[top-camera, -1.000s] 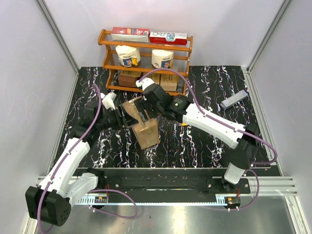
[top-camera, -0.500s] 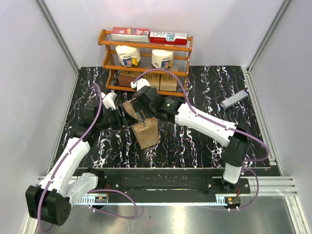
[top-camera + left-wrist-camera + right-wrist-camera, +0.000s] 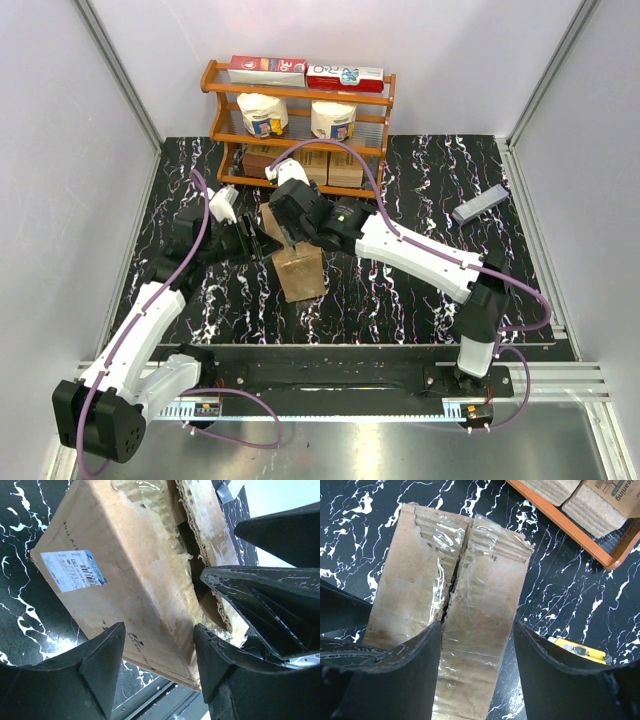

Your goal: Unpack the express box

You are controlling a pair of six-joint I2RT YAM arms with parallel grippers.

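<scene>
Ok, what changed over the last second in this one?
The right gripper turned slightly over the express box, its arm's elbow following. It is open, straddling one taped top flap. The box's top end looks slightly nudged. The left gripper stayed open at the box's side. The shelf and its goods did not move.

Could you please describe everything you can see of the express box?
The express box is worn brown corrugated cardboard, resting on the black marbled table before the wooden rack. A white label sits on one side; wrinkled clear tape covers its flaps, whose centre seam is split open. The left gripper brackets one side, grip unclear; the open right gripper hovers over one flap.
</scene>
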